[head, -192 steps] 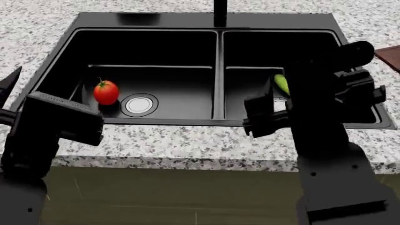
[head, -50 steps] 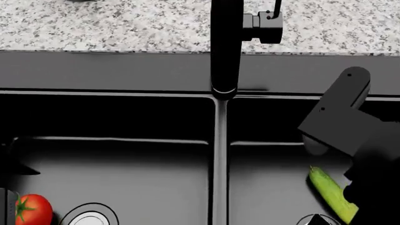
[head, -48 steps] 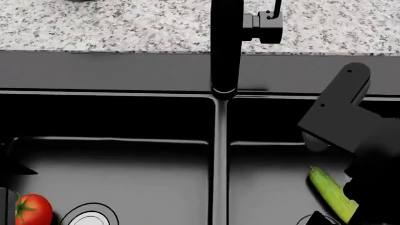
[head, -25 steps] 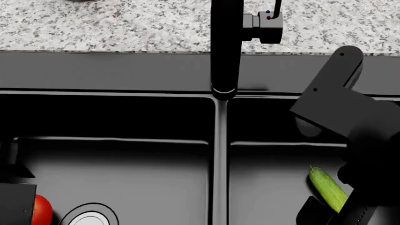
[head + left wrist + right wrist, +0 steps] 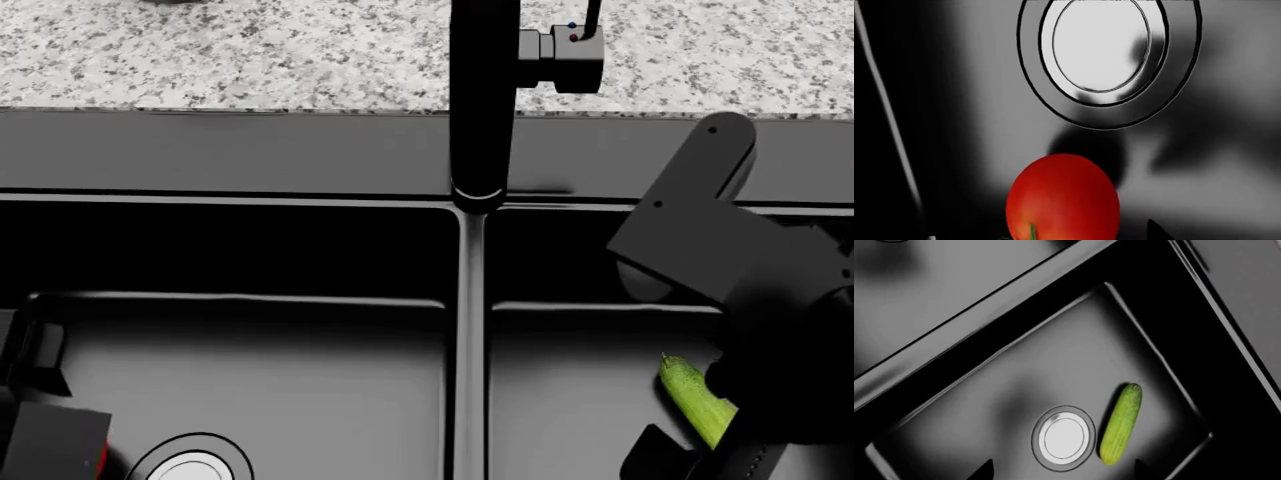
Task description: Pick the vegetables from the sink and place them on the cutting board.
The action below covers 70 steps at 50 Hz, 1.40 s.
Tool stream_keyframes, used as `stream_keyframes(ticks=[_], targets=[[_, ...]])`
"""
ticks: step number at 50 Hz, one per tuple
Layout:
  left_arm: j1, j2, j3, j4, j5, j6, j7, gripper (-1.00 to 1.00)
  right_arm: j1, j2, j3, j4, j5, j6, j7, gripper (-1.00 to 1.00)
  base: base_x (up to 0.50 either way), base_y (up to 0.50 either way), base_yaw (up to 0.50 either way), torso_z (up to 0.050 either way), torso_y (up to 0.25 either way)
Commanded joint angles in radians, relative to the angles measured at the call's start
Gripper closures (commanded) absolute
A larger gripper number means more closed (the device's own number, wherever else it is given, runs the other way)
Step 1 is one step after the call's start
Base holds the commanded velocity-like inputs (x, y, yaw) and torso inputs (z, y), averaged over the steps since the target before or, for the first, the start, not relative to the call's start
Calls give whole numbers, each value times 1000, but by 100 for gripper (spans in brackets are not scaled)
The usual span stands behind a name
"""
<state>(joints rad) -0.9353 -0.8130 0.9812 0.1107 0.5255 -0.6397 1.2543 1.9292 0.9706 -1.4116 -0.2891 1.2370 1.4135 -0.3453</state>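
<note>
The glossy red tomato [image 5: 1063, 197] sits on the black sink [image 5: 267, 160] floor just beside the round silver drain [image 5: 1101, 47], close under the left jaws. Only dark tips show, so their opening cannot be told. The slim yellow-green cucumber [image 5: 1121, 423] lies beside the other drain [image 5: 1063, 438], below the right jaws, opening unclear. The head view hides the tomato; its speckled table [image 5: 240, 50] shows.

No readable text, label, brand, number or sign appears anywhere.
</note>
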Motion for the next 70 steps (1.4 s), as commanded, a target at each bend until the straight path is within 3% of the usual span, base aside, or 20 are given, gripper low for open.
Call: stream_keyframes(ticks=[1,24,25,38,43,60,70], targets=[[10,45,20,-73,36,19,-6,-100,-31,-21,23,-3,-20,-19,-12,-100,19,0,4,0,0],[21,133,58,-284,33,116,-135,-100,-53,-10,24,-8,-9,-47,11,-100,20,0,2,0,-1],[30,127,57,-276,28,125,-141,100,-54,-10,23,-7,-12,-51,10,-100,21,0,0,0,0],[44,123,41,-263,37,130,-208,100,-50,-15,22,-10,-22,-64,10,-100,21,0,1,-3,-8],[35,115,-75,-153,-21,192,-353,100,-42,-18,12,-15,-24,-41,19,-100,22,0,0,-2,-4],[156,52,-313,111,-153,123,-510,100,-25,-135,-47,166,23,112,24,-100,21,0,3,0,0],[255,-13,-429,252,-210,122,-593,100,-21,-191,-87,253,-4,87,0,-100,21,0,2,0,0]])
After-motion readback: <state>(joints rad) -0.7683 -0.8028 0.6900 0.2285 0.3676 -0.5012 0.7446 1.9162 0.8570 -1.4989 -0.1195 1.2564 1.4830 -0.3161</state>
